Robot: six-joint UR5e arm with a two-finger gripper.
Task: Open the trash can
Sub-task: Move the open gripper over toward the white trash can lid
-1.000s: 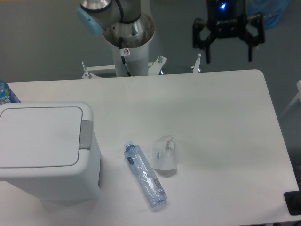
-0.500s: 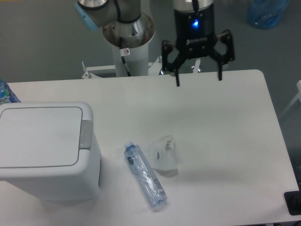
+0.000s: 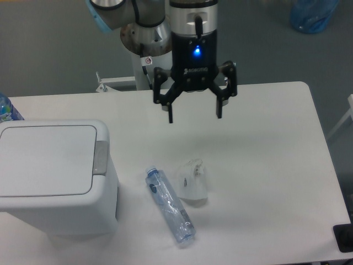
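Hovering above the table's (image 3: 265,143) rear centre, the gripper (image 3: 194,116) has its fingers spread wide and holds nothing. The trash can (image 3: 55,176) stands at the left edge, lid shut, grey latch (image 3: 100,157) facing right. A clear plastic bottle (image 3: 170,205) and crumpled plastic cup (image 3: 192,180) lie beside it.

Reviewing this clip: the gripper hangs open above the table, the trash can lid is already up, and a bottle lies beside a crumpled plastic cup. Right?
Not quite. The camera view shows the trash can with its lid flat and closed, not up. The rest holds: the gripper hangs open above the table, and the bottle lies beside the crumpled plastic cup.
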